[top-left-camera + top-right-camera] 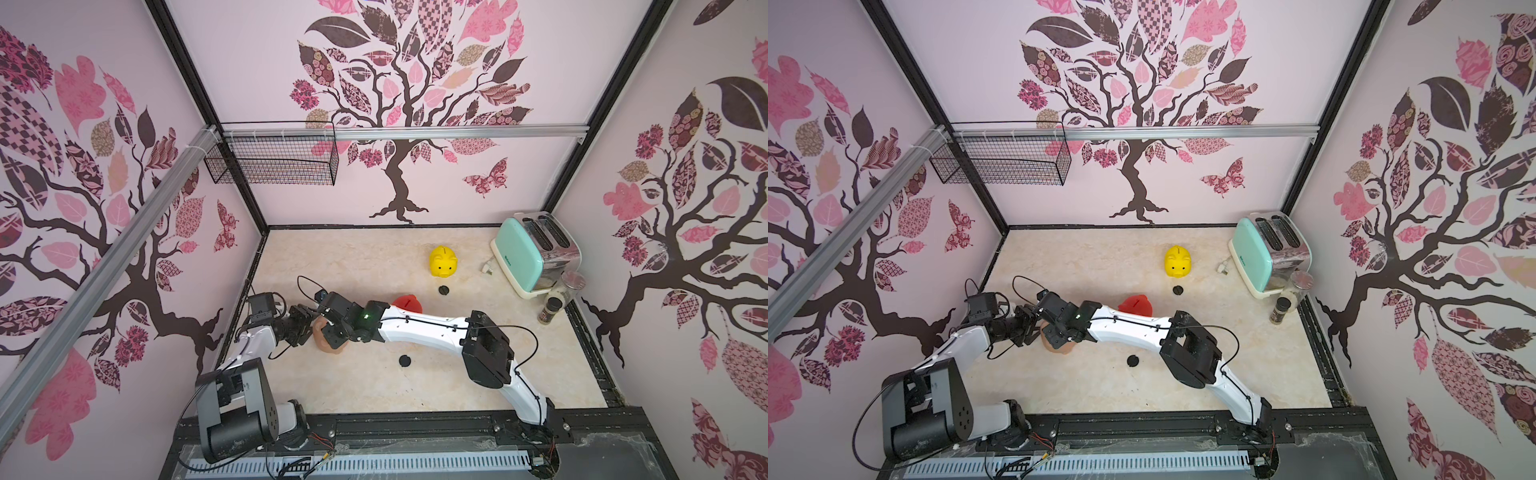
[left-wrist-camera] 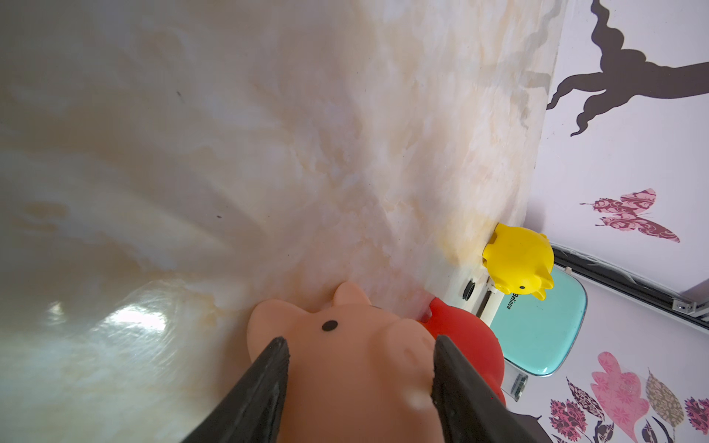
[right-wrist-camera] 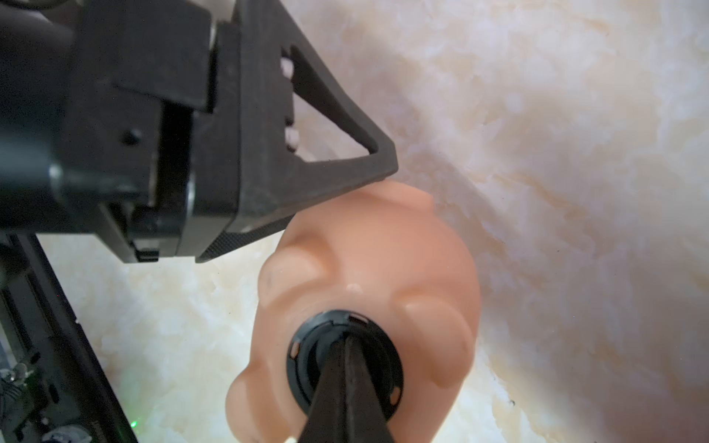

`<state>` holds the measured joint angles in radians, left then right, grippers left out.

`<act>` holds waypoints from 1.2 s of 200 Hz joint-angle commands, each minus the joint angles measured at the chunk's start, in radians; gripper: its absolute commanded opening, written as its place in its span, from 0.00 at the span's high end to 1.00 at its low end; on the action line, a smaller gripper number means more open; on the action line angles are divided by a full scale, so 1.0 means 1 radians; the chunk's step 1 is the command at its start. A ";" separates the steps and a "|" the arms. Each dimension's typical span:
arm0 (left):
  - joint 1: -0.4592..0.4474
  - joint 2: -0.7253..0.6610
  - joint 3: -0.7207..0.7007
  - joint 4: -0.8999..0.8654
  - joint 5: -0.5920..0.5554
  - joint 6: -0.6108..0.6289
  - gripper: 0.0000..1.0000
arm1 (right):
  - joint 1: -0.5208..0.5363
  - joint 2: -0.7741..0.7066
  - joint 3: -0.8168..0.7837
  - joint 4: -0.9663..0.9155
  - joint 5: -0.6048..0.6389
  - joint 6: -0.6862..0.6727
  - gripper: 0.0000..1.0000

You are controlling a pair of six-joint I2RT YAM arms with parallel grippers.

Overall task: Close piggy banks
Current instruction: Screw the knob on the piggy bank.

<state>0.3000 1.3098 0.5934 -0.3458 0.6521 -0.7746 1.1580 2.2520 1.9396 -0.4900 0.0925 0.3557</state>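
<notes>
Clamping the peach-pink piggy bank (image 2: 345, 383) by its head, the left gripper (image 2: 360, 339) is pressing one dark finger against each side of the face, with the eye and snout showing between them. The right gripper (image 3: 343, 345) is reaching in from 3 o'clock with its fingers pinched fully together. Their joined tips are resting in the middle of a black plug (image 3: 303, 356), which is sitting on the pig's belly between its legs. Whether the tips are pinching any part of that plug cannot be told.

In both top views this pig is lying at about 8 o'clock on the marble table (image 1: 353, 257), largely covered by the two grippers. Whether it is touching the tabletop cannot be told. The red piggy bank (image 1: 409, 302) is sitting near the table's centre, partly behind the right arm. The yellow piggy bank (image 1: 443, 261) is standing upright toward 1 o'clock, with a loose plug (image 1: 444, 290) lying near its 6 o'clock side. A second loose plug (image 1: 404, 360) is lying apart, at 4 o'clock from the peach-pink pig. The mint-green toaster (image 1: 528, 257) is sitting at 2 o'clock.
</notes>
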 commanded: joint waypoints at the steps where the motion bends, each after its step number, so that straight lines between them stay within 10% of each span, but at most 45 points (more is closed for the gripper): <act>1: -0.019 0.012 -0.025 -0.061 0.006 0.011 0.40 | -0.034 0.097 0.003 -0.206 0.049 0.175 1.00; 87: -0.019 0.008 -0.027 -0.060 0.007 0.009 0.40 | -0.039 0.185 0.282 -0.422 0.051 0.443 1.00; 240: 0.020 -0.002 0.000 -0.093 -0.002 0.023 0.40 | -0.041 0.165 0.344 -0.434 0.016 0.435 0.99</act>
<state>0.3077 1.3098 0.5945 -0.3611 0.6674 -0.7761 1.1431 2.3966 2.2845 -0.8513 0.0742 0.7891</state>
